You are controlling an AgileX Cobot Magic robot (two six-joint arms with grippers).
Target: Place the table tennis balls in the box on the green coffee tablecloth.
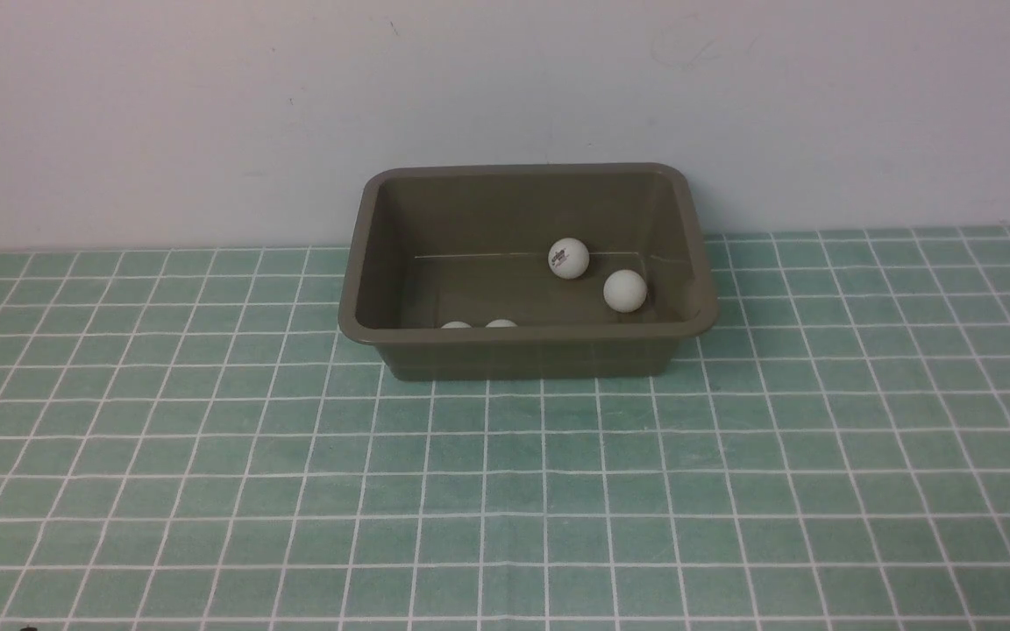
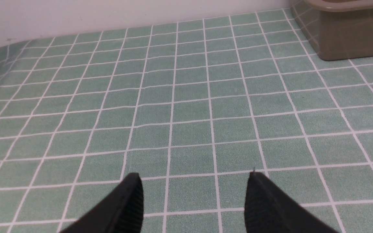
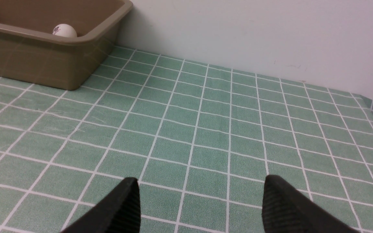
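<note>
Box (image 1: pixel 527 350): olive-brown tub at the back of the green coffee tablecloth (image 1: pixel 505 491), by the wall. Table tennis balls: 4 visible inside, 2 (image 1: pixel 570 258) toward the right end, 2 (image 1: pixel 478 324) peeking over the near rim; a 5th cannot be seen, perhaps hidden by the near wall. No ball lies on the cloth in view, so the sensible step is a check of the box before any further reach. Left gripper (image 2: pixel 193 194): spread wide, empty, low over bare cloth, box ahead. Right gripper (image 3: pixel 201 200): likewise wide, empty, low.
</note>
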